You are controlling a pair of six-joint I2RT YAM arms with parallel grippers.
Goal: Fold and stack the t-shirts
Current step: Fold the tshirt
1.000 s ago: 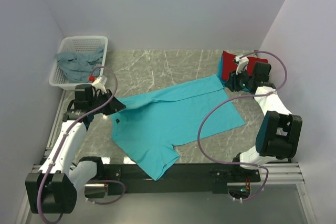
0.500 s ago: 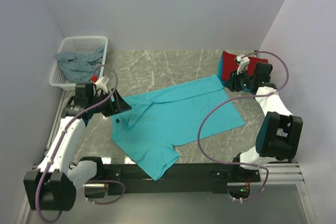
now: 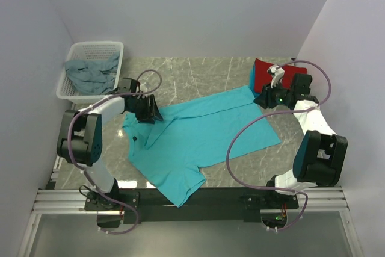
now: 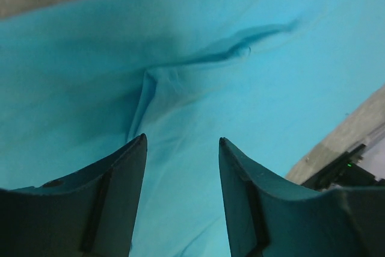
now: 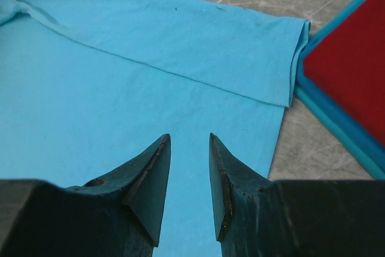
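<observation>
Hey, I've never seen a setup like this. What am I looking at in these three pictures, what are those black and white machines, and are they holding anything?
These are two robot arms bolted to the near edge of a marble table. The wide picture looks down from above and behind them. The other two come from a camera on each wrist, so the dark prongs at the bottom are that arm's own gripper. A turquoise t-shirt lies spread out, partly folded. The left gripper is open over its wrinkled end near the white basket, which holds a grey-blue shirt. The right gripper is open over the opposite end. Neither holds anything. Beside it a folded red shirt lies on a blue one.
</observation>
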